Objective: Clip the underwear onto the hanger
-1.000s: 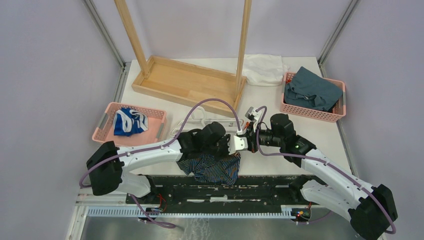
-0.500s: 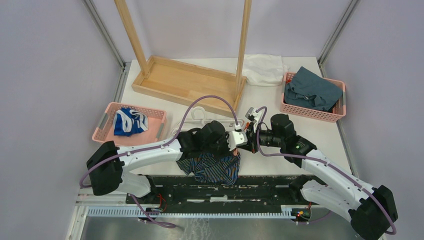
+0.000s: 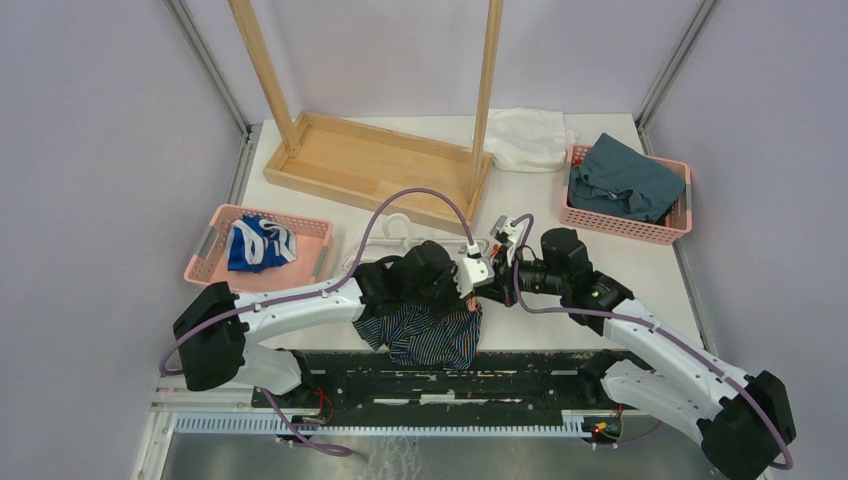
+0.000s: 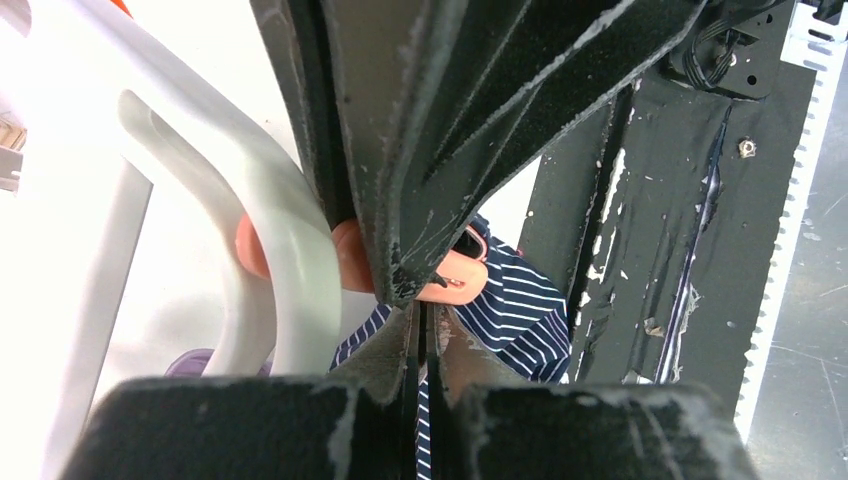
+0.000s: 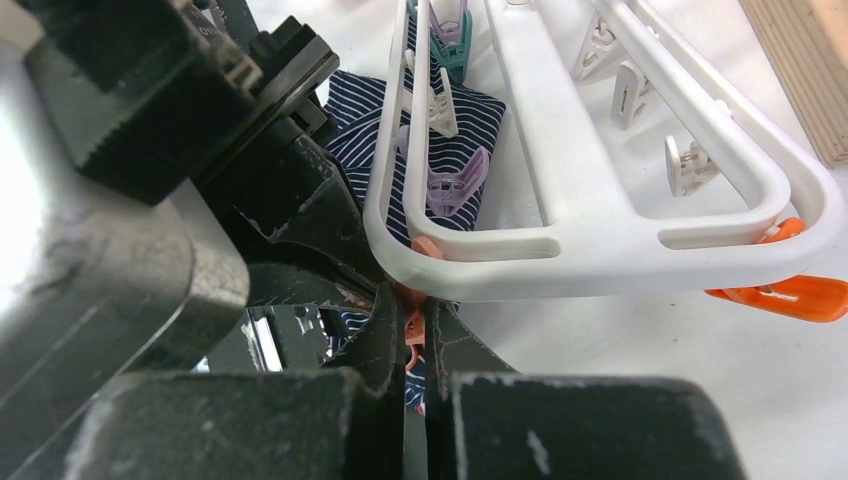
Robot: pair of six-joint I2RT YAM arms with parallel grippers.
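Since a second earlier, the meeting point of the two grippers had stayed almost where it was, and the purple cable looping over the left arm had arched higher; the cloth had hardly shifted.

The underwear lay bunched at the near edge of the table between the arms, its longer side running left to right and its lower part draped over the edge. The hanger was held up off the table just beyond it, its long side also roughly left to right and its hook pointing toward the far side.

The left gripper had its fingers pressed together at a salmon clip above the striped cloth. The right gripper pinched the salmon clip under the hanger's rim — well above the underwear.
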